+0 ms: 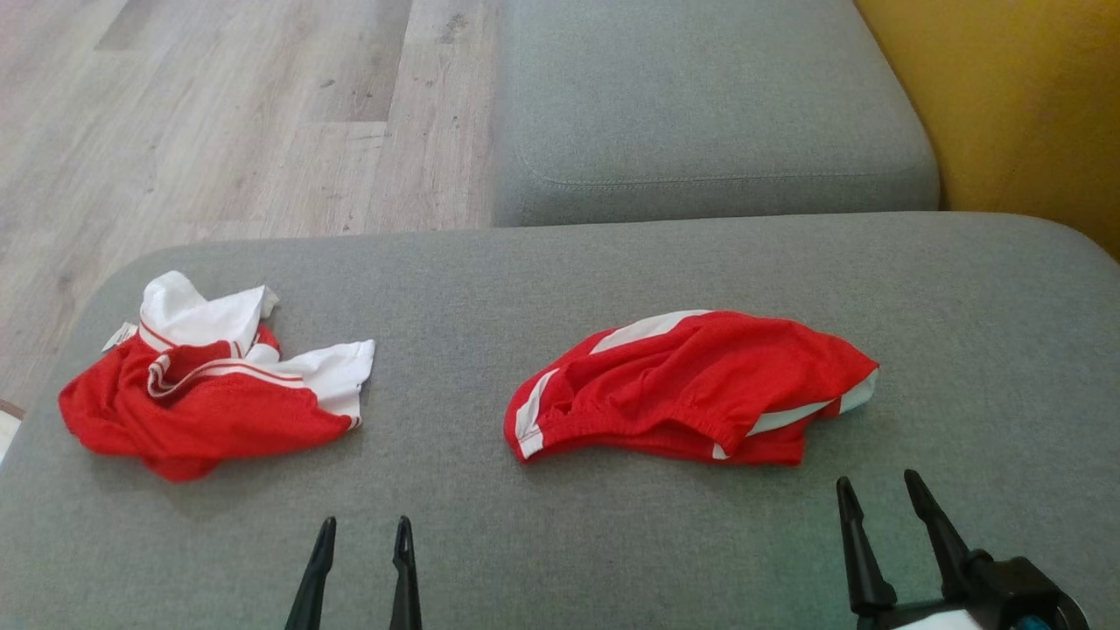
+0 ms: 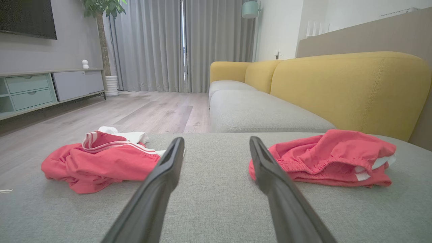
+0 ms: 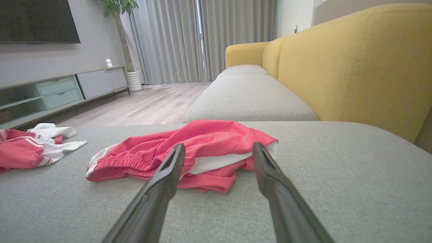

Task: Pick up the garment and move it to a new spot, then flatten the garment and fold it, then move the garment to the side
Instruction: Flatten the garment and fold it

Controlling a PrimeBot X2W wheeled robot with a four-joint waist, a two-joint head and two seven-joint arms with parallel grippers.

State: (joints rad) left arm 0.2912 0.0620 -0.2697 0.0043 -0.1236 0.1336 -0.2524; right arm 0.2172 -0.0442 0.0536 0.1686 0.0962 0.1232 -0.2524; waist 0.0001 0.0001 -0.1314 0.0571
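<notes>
Hovering low over the grey cushion [image 1: 612, 542], the left gripper [image 1: 365, 525] and right gripper [image 1: 877, 481] both have fingers spread wide, holding nothing. The red shorts [image 1: 691, 385] lie crumpled just ahead of the right gripper. A red-and-white jersey [image 1: 210, 394] sits well apart, to the left. The fabric looks light, limp and a bit slick, so pinching the elastic waistband [image 1: 647, 422] looks the surest hold.

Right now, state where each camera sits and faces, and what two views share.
Head view: high, looking down on grey fabric cushion; left hand, right hand open below.
Left wrist view: low, facing between crumpled red-white top and striped red shorts; own fingers.
Right wrist view: low, facing shorts; own fingers.
Wrist views share yellow fabric backrest.
</notes>
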